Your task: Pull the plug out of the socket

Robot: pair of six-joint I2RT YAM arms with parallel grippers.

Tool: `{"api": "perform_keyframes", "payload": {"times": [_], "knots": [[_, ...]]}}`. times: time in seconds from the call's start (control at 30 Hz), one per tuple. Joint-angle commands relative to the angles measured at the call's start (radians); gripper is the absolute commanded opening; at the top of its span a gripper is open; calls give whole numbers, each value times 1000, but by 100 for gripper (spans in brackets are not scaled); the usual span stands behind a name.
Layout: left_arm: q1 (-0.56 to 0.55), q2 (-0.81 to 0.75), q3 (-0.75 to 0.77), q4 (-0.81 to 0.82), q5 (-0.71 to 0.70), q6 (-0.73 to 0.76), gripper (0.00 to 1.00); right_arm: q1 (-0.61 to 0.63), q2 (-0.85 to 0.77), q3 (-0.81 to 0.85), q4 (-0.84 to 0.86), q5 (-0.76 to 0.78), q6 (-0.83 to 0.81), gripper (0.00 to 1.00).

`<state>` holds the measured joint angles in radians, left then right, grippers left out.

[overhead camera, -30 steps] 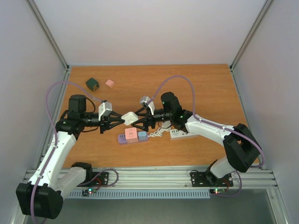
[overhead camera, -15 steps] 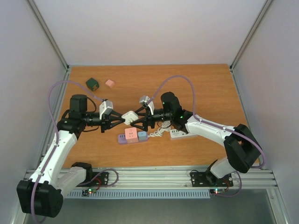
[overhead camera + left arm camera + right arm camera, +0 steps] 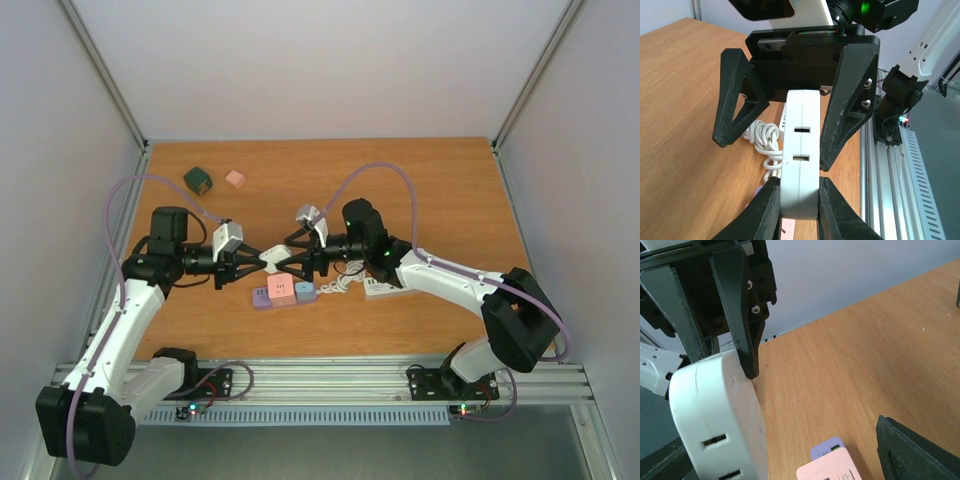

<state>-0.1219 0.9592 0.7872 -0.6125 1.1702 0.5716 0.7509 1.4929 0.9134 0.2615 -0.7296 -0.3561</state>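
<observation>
Left gripper (image 3: pixel 797 186) clamps the white socket block (image 3: pixel 801 145); right gripper (image 3: pixel 285 258) gapes wide, 2 fingers straddling that block's far end.

White robot, black joints: left arm (image 3: pixel 120 325), right arm (image 3: pixel 450 283).
Lilac cables (image 3: pixel 385 165) loop off both; the black triangular fingers (image 3: pixel 847 100) carry silver screws (image 3: pixel 865 103); green lights (image 3: pixel 863 7) glow.
</observation>
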Motion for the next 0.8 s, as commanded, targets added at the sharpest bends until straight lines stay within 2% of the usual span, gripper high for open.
{"api": "perform_keyframes", "payload": {"times": [0.0, 0.13, 0.2, 0.43, 0.6, 0.77], "knots": [[-13, -5, 9, -115, 77, 91, 1, -7, 6, 40, 67, 121, 15, 83], [-24, -11, 6, -141, 59, 120, 1, -6, 33, 82, 48, 140, 21, 83], [-24, -13, 4, -128, 39, 114, 1, -7, 59, 135, -17, 132, 11, 83], [-22, -29, -18, 96, -105, -121, 1, -8, 58, 228, -133, 61, -24, 87], [-10, -8, 17, 187, -285, -184, 1, -8, 22, 267, -220, 0, -37, 92], [-9, 16, 23, 309, -539, -190, 1, -32, -8, 273, -332, 9, -75, 96]]}}
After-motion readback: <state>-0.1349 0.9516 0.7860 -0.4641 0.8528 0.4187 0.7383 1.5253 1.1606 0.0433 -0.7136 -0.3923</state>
